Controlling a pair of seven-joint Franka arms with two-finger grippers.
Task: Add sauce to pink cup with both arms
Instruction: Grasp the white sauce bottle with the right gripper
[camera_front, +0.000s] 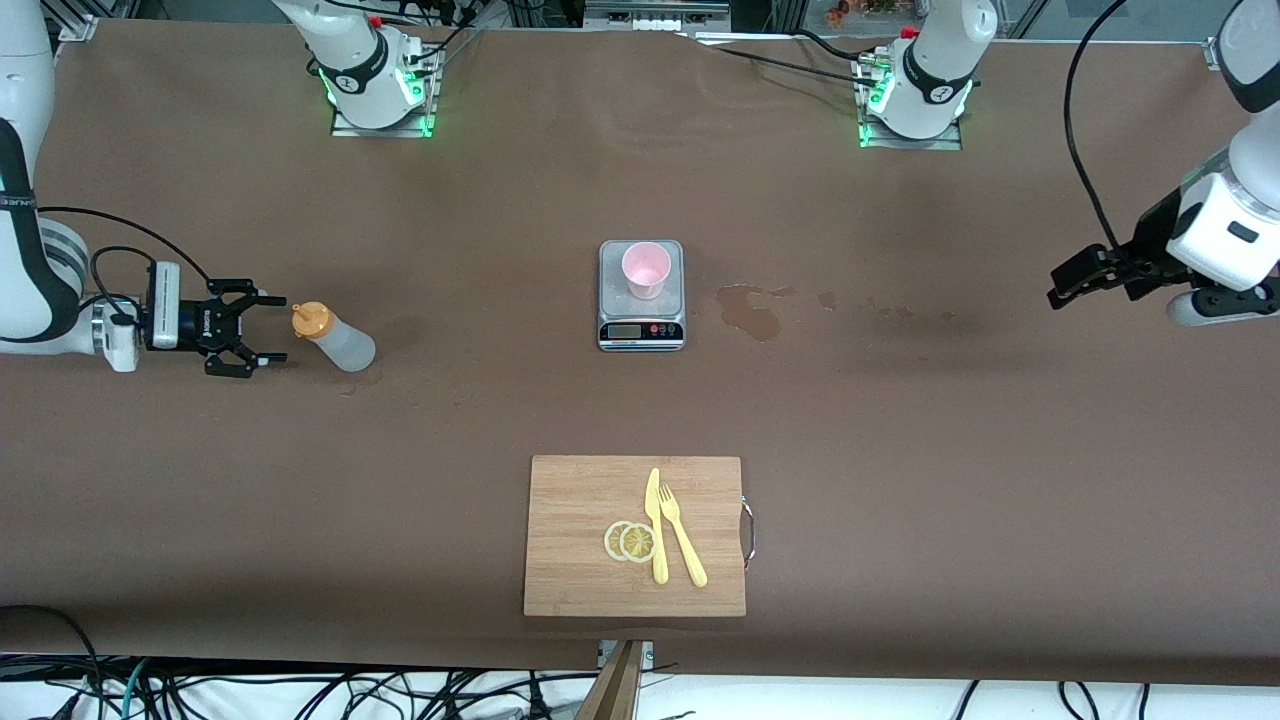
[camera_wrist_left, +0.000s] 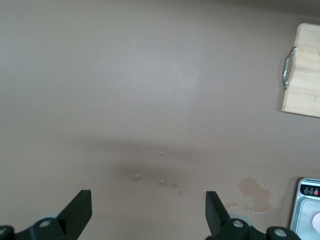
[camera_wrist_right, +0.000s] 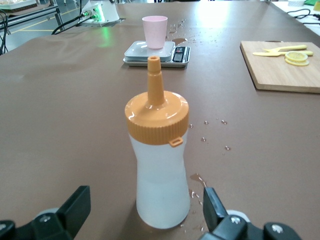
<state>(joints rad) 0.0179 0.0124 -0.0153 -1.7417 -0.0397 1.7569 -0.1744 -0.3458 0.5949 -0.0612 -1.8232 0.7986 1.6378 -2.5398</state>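
The table (camera_front: 900, 420) had a smooth brown top. On it the sauce bottle (camera_front: 335, 338) stood upright toward the right arm's end, just before the right gripper (camera_front: 262, 337), fingers spread. On the kitchen scale (camera_front: 641, 295) stood the pink cup (camera_front: 646, 270). The left gripper (camera_front: 1062, 287) hung spread, waiting. No writing was legible.

Sauce btl & cup, both upright.
Translucent whitish squeeze bottle w/ orange nozzle cap (camera_front: 333, 338) toward right arm's end; pale pink plastic tumbler (camera_front: 646, 270) on grey scale (camera_front: 641, 322).

The right hand (camera_front: 262, 338) reaches in level and low with fingers spread wide, while the left hand (camera_front: 1068, 283) hangs raised, tilted downward, fingers apart.
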